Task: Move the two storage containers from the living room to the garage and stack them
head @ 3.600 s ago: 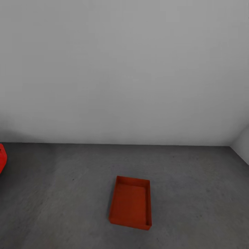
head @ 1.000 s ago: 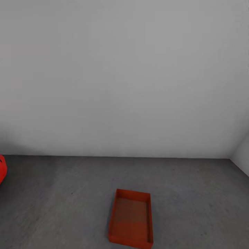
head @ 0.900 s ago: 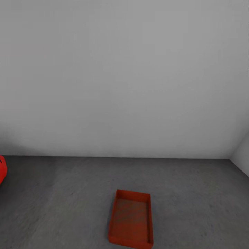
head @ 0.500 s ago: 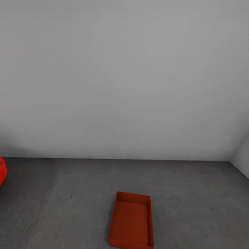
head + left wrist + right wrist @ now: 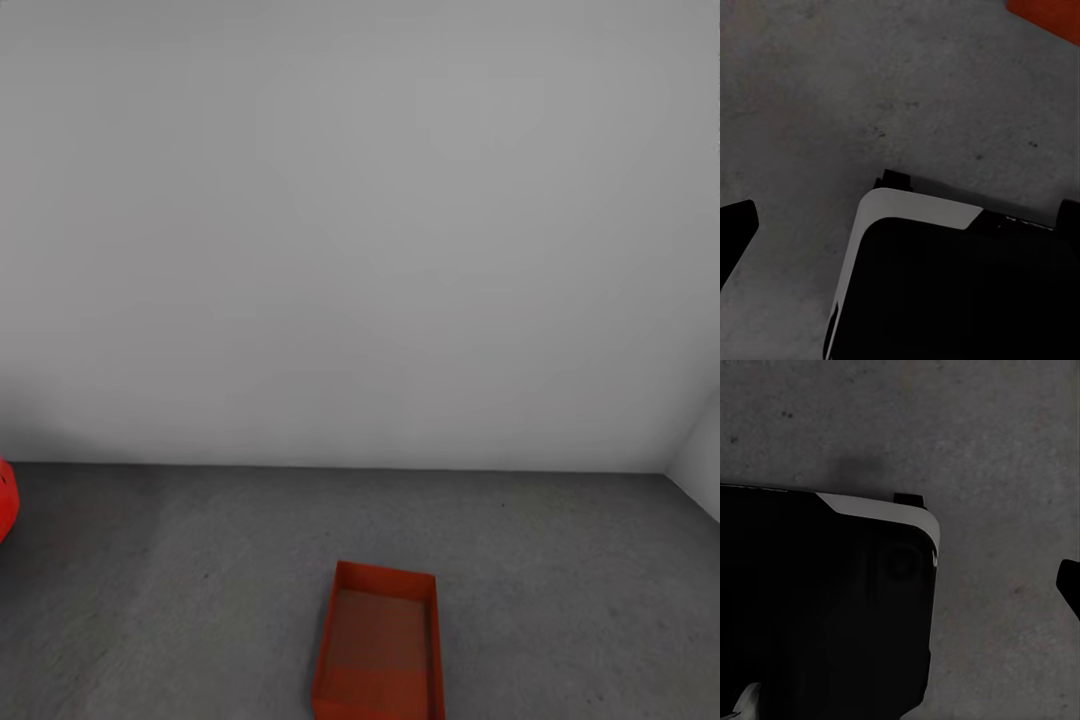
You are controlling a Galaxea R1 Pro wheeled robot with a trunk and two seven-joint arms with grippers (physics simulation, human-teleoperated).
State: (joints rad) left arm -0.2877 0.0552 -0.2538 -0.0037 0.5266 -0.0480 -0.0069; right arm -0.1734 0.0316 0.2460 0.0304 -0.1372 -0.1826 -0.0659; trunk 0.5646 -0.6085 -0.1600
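In the head view, one storage container [image 5: 378,650] lies at the bottom centre of the frame on the grey concrete floor [image 5: 560,590], open side up and apparently empty, with its near end cut off by the frame's edge; a white wall [image 5: 360,250] rises behind, and a glossy red shape [image 5: 5,500] shows at the left edge. Thin, plain walls suggest it is light and fairly stiff, perhaps slippery, so pinching over the rim of a long wall looks best. In the left wrist view, a red-orange corner [image 5: 1050,13] sits at the upper right above speckled floor; whether that gripper is wide or narrow I cannot tell. In the right wrist view, dark robot bodywork [image 5: 817,607] covers the lower left, and that gripper's state is likewise unclear.
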